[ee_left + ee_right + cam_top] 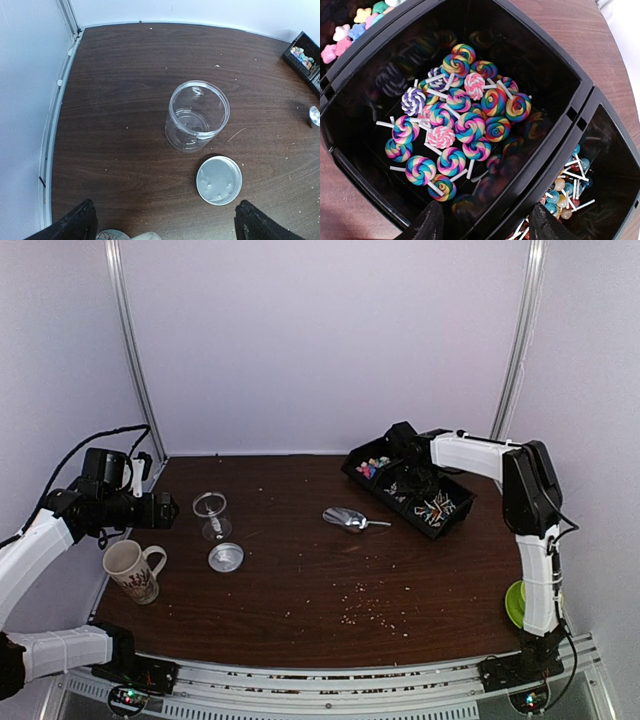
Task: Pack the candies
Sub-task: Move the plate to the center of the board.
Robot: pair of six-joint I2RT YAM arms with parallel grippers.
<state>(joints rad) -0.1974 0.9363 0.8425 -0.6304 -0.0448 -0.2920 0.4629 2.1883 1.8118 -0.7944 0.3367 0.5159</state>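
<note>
The candies sit in a black three-part tray (458, 512) at the back right. Small pink, yellow and blue star sweets (375, 467) (350, 31) fill its left part. Rainbow swirl lollipops (460, 120) fill the middle part, and small ball lollipops (567, 189) the right part. My right gripper (408, 462) (487, 227) hangs open over the middle part, and holds nothing. A clear, empty jar (211, 514) (197, 115) stands upright at the left with its silver lid (226, 557) (219, 180) flat beside it. My left gripper (165, 510) (167, 225) is wide open above the table, near the jar.
A metal scoop (350, 520) (315, 116) lies mid-table between jar and tray. A patterned mug (133, 570) stands near the front left edge. A green object (515, 602) sits by the right arm. Pale crumbs dot the tabletop (370, 615). White walls enclose the table.
</note>
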